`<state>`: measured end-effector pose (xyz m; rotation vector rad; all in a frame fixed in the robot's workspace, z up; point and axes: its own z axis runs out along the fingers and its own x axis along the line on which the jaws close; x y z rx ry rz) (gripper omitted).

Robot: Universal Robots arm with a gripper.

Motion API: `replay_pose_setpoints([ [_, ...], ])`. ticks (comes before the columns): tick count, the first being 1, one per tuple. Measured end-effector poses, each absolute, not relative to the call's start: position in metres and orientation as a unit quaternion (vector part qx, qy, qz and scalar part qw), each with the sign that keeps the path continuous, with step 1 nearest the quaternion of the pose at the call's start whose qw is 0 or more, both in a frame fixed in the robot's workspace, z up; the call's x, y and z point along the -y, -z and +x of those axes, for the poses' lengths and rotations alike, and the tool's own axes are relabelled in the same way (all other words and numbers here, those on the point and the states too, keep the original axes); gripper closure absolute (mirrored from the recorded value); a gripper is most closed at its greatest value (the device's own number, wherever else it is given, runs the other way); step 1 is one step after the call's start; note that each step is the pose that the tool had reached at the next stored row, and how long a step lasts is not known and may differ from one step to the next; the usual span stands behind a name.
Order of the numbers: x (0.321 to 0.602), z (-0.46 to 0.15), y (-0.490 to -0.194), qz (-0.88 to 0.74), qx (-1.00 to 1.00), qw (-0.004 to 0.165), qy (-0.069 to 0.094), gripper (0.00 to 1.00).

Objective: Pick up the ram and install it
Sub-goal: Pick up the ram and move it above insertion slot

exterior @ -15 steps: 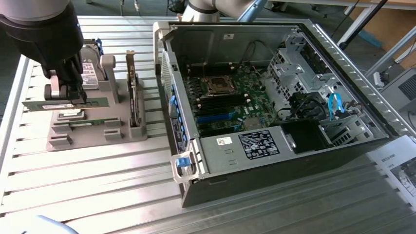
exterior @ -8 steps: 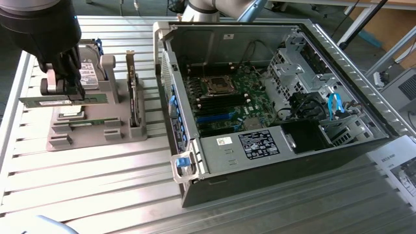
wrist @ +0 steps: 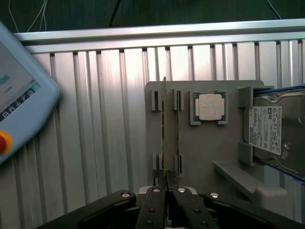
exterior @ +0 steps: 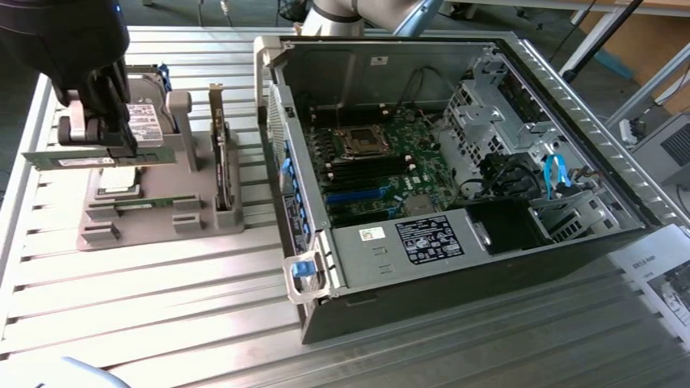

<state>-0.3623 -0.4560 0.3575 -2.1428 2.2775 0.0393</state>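
My gripper [exterior: 103,145] is at the exterior view's left, shut on the ram [exterior: 92,159], a long thin green stick held level well above the grey parts holder [exterior: 161,210]. The wrist view shows the held ram [wrist: 164,129] edge-on, running out from between the closed fingers [wrist: 157,200] of the gripper [wrist: 165,185]. A second stick like it [wrist: 177,129] stands in a slot of the holder [wrist: 200,157] right beside it. The open computer case [exterior: 561,105] lies to the exterior view's right, with its motherboard [exterior: 377,162] exposed.
The holder also carries a square silver processor [wrist: 209,106], a hard drive [wrist: 276,129] and an upright dark expansion card [exterior: 222,170]. A teach pendant [wrist: 19,95] lies on the slatted metal table [exterior: 161,307]. The case's raised wall [exterior: 283,162] stands between holder and motherboard.
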Motion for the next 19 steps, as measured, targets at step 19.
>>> replay_pose_setpoints([
  [19, 0.456, -0.362, -0.383, -0.685, -0.728, 0.007, -0.013, 0.88],
])
